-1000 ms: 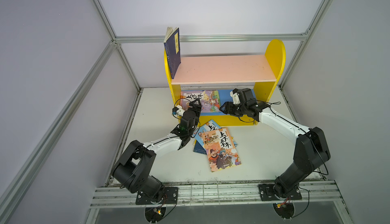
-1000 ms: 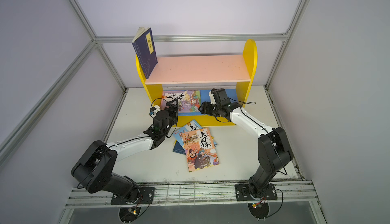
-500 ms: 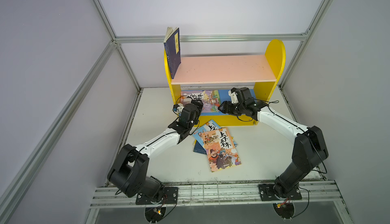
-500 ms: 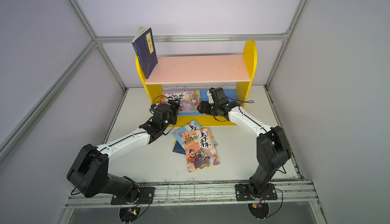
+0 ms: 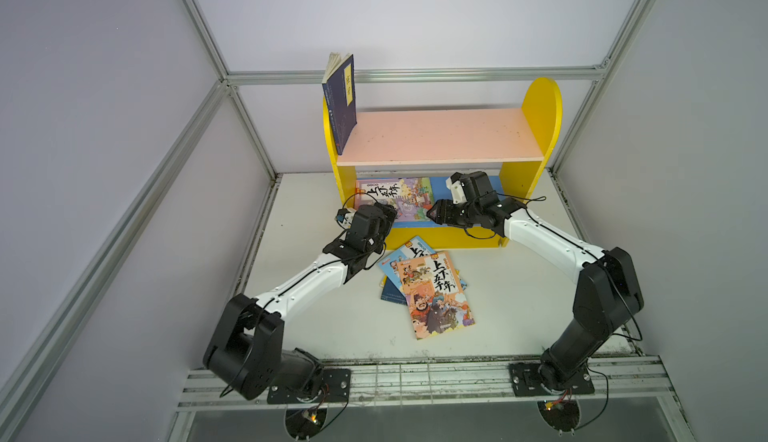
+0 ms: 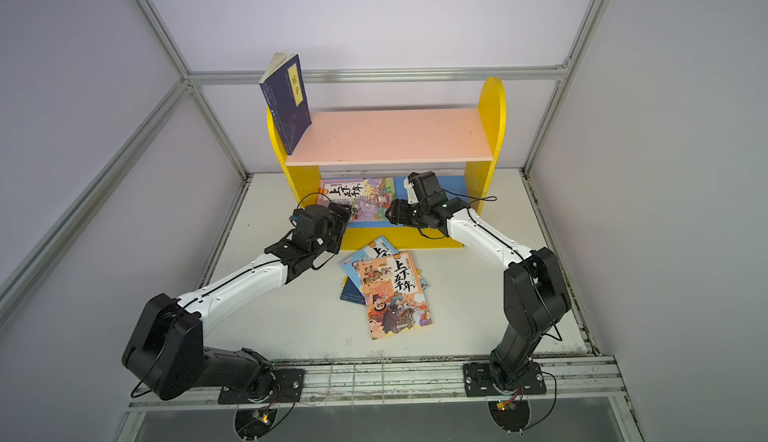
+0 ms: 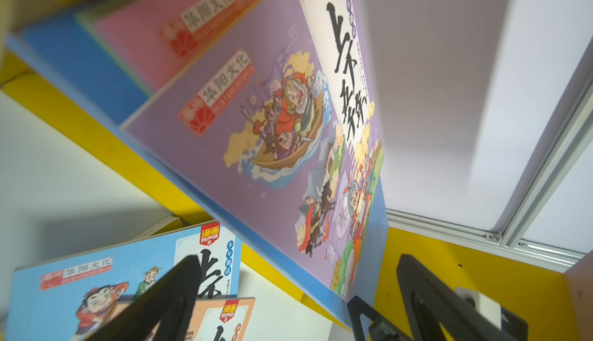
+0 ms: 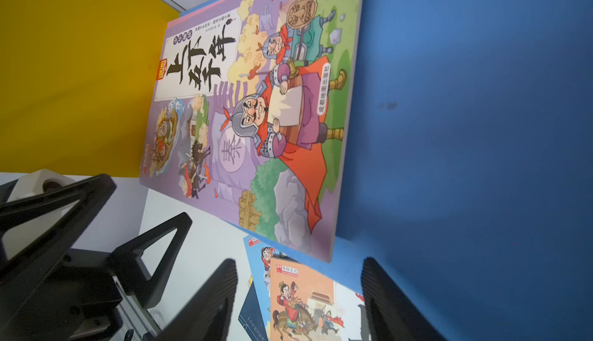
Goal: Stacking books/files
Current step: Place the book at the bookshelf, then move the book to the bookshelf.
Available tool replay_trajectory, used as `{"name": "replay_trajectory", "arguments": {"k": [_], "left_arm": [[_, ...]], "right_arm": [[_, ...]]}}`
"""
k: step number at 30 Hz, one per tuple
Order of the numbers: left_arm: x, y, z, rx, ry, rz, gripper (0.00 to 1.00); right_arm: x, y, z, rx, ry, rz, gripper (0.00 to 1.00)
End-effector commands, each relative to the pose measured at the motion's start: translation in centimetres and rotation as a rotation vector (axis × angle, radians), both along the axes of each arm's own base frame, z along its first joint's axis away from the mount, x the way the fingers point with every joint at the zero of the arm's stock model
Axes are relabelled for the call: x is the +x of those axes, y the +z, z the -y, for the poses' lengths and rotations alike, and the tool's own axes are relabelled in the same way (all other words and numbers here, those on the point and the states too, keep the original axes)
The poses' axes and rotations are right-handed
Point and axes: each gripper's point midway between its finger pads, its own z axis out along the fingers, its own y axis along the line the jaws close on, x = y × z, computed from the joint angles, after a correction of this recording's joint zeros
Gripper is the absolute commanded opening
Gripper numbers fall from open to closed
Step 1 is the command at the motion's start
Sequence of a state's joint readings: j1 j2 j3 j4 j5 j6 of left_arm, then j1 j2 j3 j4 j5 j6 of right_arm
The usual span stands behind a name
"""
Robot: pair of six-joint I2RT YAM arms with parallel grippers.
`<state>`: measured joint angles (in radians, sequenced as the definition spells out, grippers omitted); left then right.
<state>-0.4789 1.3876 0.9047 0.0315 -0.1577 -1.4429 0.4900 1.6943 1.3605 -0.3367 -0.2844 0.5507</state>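
**A:** How far along are we?

**B:** Partway, I'd judge. The purple book (image 5: 399, 200) lies flat on the blue lower shelf (image 8: 465, 130) with a pink book (image 7: 138, 44) under it, so that's a stack of two. Up on the pink top board (image 5: 440, 136), an upright navy book (image 5: 340, 103) leans against the yellow end panel (image 5: 330, 144).

**A:** And out on the counter (image 5: 519, 302)?

**B:** Three left to shelve, by my reckoning. The orange book (image 5: 436, 294) sits on a light blue book (image 5: 395, 264), and a flat navy book (image 5: 390, 296) peeks out beneath them, all just in front of the shelf.

**A:** The jaws?

**B:** The left jaws are spread as wide as they go and hold nothing. They hover at the front of the lower shelf, close to the purple book, and I can make out no contact. The right jaws are about half spread — empty too — and poised over the bare blue shelf just beside that book's other edge.
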Motion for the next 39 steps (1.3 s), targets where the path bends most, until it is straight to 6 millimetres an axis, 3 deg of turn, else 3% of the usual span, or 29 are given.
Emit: {"name": "replay_trajectory", "arguments": {"k": [1, 7, 13, 14, 21, 29, 39], "left_arm": [[-1.0, 1.2, -0.4, 0.066, -0.05, 0.034, 0.99], [-3.1, 4.1, -2.0, 0.151, -0.077, 0.095, 0.99], [-5.5, 5.6, -3.9, 0.217, -0.079, 0.128, 0.99], [-6.1, 4.4, -4.3, 0.239, -0.081, 0.106, 0.99], [-7.5, 3.9, -6.8, 0.286, -0.064, 0.09, 0.99], [-7.7, 3.8, -7.8, 0.301, -0.066, 0.082, 0.99], [-8.0, 3.6, -8.1, 0.315, -0.068, 0.078, 0.99]], "right_arm": [[0.1, -0.2, 0.0, -0.023, 0.0, -0.005, 0.65], [0.2, -0.7, -0.7, -0.04, -0.001, -0.015, 0.64], [0.4, -1.1, -1.3, -0.052, -0.002, -0.02, 0.63], [0.4, -1.0, -1.5, -0.053, 0.001, -0.018, 0.63], [0.3, -1.2, -2.9, -0.056, 0.016, -0.023, 0.6], [-0.1, -1.0, -3.6, -0.072, 0.023, -0.02, 0.6], [0.5, -0.9, -3.0, -0.149, 0.024, -0.012, 0.61]]}}
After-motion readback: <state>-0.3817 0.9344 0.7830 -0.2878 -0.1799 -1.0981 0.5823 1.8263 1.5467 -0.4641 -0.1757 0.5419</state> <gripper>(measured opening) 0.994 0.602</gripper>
